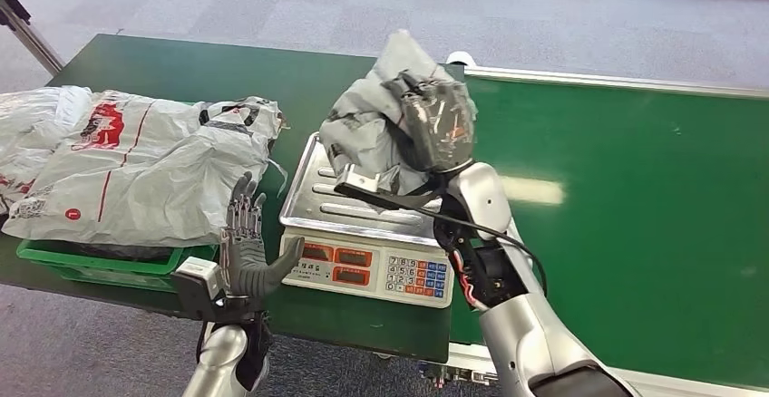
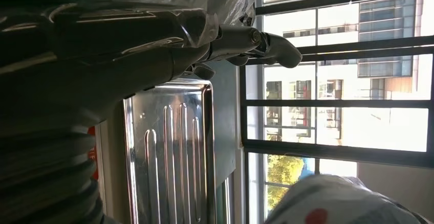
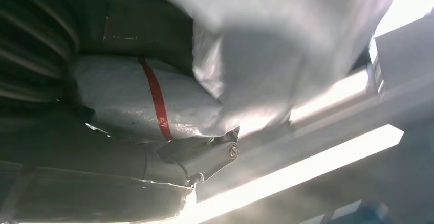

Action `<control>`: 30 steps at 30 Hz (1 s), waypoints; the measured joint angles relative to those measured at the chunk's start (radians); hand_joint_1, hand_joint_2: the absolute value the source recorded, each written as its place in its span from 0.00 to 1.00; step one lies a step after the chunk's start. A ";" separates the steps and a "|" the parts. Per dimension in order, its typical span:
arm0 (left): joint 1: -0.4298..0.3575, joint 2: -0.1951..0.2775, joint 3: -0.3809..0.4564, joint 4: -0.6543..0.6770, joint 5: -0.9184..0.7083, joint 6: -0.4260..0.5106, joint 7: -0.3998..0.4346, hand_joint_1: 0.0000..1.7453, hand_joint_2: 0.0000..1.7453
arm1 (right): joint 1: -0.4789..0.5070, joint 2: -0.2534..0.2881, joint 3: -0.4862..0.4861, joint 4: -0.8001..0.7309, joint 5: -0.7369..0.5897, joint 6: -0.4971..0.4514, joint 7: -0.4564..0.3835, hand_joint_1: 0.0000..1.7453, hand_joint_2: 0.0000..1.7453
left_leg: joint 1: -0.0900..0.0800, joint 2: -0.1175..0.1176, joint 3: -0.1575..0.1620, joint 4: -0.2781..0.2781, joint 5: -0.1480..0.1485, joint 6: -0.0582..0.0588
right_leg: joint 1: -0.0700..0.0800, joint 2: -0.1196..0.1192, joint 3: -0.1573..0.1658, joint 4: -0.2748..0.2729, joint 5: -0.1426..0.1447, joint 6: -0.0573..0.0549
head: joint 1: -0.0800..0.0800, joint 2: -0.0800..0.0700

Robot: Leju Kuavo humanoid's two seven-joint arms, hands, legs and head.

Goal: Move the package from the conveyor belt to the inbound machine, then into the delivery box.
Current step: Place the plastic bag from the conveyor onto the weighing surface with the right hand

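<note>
Gripping a grey package [image 1: 372,121] over the scale [image 1: 363,225], the right hand [image 1: 435,125]; left hand [image 1: 249,252] hovering with fingers spread, holding nothing.

Scale [image 1: 363,256] at desk [image 1: 181,75] front edge, conveyor belt [image 1: 635,188] to its right. Package [image 1: 376,125] held above scale tray [image 1: 308,199], right robot hand [image 1: 435,125] on it. Crate [image 1: 100,266] holding bags [image 1: 136,166] left of scale; left robot hand [image 1: 247,256] between them.

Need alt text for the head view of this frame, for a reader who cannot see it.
The robot's right hand holds a grey package over the steel pan of a scale on a green table. Its left hand is open, raised beside a green bin heaped with white bags.
</note>
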 joint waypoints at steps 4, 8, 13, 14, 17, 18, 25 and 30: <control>0.000 0.005 0.000 0.000 0.000 -0.006 0.000 0.00 1.00 | -0.019 0.006 0.169 0.141 0.078 0.184 0.076 1.00 1.00 | 0.000 -0.001 -0.001 0.000 0.000 0.000 | 0.000 -0.001 0.000 -0.001 0.000 0.000 | 0.000 0.000; 0.001 0.011 0.003 0.000 0.002 -0.009 0.000 0.00 1.00 | -0.020 0.005 0.286 0.235 0.084 0.282 0.113 1.00 1.00 | 0.000 -0.002 -0.001 0.000 0.000 0.000 | 0.000 -0.003 0.000 -0.001 0.000 0.000 | 0.000 0.000; 0.001 0.016 0.003 0.000 0.002 -0.009 0.000 0.00 1.00 | -0.030 0.005 0.351 0.296 0.084 0.359 0.170 1.00 1.00 | 0.000 -0.002 0.000 0.000 0.000 0.000 | 0.000 -0.002 0.001 -0.001 0.000 0.000 | 0.000 0.000; 0.001 0.017 0.002 0.000 0.002 -0.006 0.000 0.00 1.00 | -0.034 0.005 0.359 0.302 0.088 0.375 0.200 1.00 1.00 | 0.000 -0.002 0.001 0.000 0.000 0.000 | 0.000 -0.002 0.001 -0.001 0.000 0.000 | 0.000 0.000; 0.002 0.018 0.003 0.000 0.001 0.003 0.000 0.00 1.00 | -0.047 0.005 0.382 0.318 0.111 0.388 0.313 1.00 1.00 | 0.000 -0.002 0.003 0.000 0.000 0.000 | 0.000 -0.003 0.003 -0.001 0.000 0.000 | 0.000 0.000; 0.003 0.018 0.003 0.000 0.001 0.007 0.000 0.00 1.00 | -0.049 0.004 0.388 0.321 0.119 0.379 0.358 1.00 1.00 | 0.000 -0.002 0.003 0.000 0.000 0.000 | 0.000 -0.003 0.004 -0.001 0.000 0.000 | 0.000 0.000; 0.016 0.018 0.004 0.000 0.000 0.022 0.000 0.00 1.00 | -0.055 -0.003 0.398 0.334 0.125 0.284 0.577 1.00 1.00 | -0.001 -0.001 0.004 0.000 0.002 0.001 | 0.000 -0.003 0.004 -0.001 0.001 0.000 | 0.000 0.000; 0.018 0.019 0.004 0.000 0.000 0.022 0.000 0.00 1.00 | -0.056 -0.003 0.398 0.340 0.125 0.279 0.579 1.00 1.00 | -0.001 -0.002 0.004 0.000 0.002 0.000 | 0.000 -0.003 0.004 -0.001 0.001 0.000 | 0.000 0.000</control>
